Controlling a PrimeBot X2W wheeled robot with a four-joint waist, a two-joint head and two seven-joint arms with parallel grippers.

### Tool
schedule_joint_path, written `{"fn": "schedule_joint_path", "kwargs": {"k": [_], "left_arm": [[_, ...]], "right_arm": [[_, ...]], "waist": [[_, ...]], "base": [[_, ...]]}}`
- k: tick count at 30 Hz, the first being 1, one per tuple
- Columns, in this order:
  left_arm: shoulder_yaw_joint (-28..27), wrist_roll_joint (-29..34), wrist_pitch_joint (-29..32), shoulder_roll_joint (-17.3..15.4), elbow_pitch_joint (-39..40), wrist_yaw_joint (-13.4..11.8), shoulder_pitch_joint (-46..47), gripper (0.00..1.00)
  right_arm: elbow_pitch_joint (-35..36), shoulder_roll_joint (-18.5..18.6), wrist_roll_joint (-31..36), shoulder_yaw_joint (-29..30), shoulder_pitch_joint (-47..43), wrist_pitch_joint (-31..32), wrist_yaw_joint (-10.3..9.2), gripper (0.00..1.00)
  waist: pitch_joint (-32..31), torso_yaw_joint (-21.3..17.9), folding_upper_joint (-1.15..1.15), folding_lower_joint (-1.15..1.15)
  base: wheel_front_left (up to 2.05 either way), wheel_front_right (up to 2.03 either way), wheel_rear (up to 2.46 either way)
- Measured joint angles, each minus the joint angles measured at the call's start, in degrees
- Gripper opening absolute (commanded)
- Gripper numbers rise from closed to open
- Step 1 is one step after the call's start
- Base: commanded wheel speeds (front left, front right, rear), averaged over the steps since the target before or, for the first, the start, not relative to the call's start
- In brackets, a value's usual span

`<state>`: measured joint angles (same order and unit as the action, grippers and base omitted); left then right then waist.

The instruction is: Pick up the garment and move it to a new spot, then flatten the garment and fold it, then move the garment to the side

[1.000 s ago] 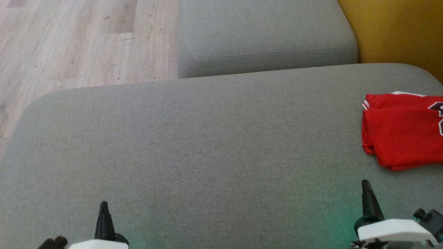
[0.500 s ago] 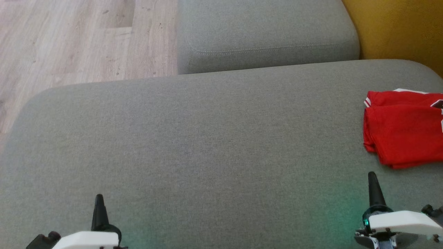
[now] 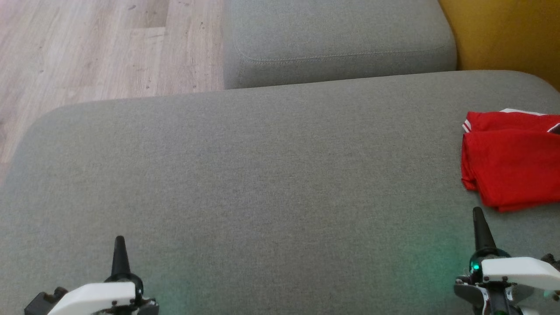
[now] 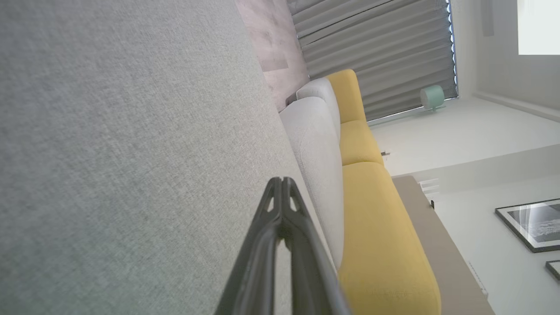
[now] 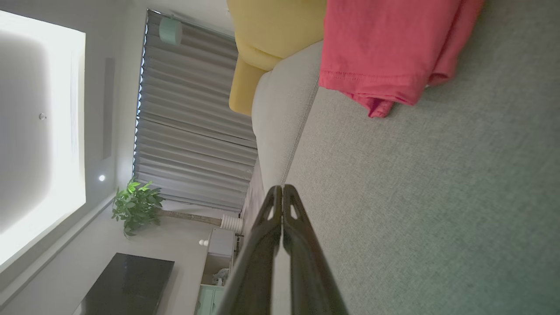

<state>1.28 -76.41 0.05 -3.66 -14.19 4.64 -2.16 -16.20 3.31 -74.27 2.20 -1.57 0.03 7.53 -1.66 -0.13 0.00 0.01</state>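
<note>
nearest, the left tool (image 3: 119, 243) and right tool (image 3: 478, 214) pointed out over the grey sofa seat (image 3: 262, 175), both clenched on nothing. just beyond the right tool, apart from it, the folded red garment (image 3: 512, 170) lay on the seat's right side. farther off was wooden floor (image 3: 87, 52).

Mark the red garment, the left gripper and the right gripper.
red garment (image 3: 512, 168): head view, middle of its folded top layer.
left gripper (image 3: 119, 243): head view, its shut fingertips.
right gripper (image 3: 478, 215): head view, its shut fingertips.
</note>
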Motion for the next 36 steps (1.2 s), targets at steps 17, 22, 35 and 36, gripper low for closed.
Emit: {"fn": "schedule_joint_path", "kwargs": {"k": [17, 22, 35, 36], "left_arm": [[-2.2, -9.7, 2.9, 0.0, -0.8, 1.3, 3.0, 0.00], [-3.0, -12.7, 3.5, 0.1, -1.0, 1.6, 3.7, 0.00], [-4.1, -17.1, 4.9, 0.1, -1.4, 2.5, 5.4, 0.00], [-4.2, -17.1, 4.9, 0.1, -1.4, 2.5, 5.4, 0.00]], "right_arm": [[0.0, 0.0, -10.9, 2.0, 2.4, 2.7, 0.00, 0.00], [0.0, 0.0, -14.3, 2.5, 3.1, 3.5, 0.00, 0.00], [0.0, 0.0, -19.0, 3.7, 4.6, 4.6, 0.00, 0.00], [0.0, 0.0, -19.0, 3.7, 4.6, 4.6, 0.00, 0.00]], "waist": [[1.1, 0.1, 0.00, -0.01], [1.4, 0.1, 0.00, -0.01], [1.9, 0.1, 0.00, 0.00], [1.8, 0.1, 0.00, -0.01]], "base": [[0.00, 0.00, 0.00], [0.00, 0.00, 0.00], [0.00, 0.00, 0.00], [0.00, 0.00, 0.00]]}}
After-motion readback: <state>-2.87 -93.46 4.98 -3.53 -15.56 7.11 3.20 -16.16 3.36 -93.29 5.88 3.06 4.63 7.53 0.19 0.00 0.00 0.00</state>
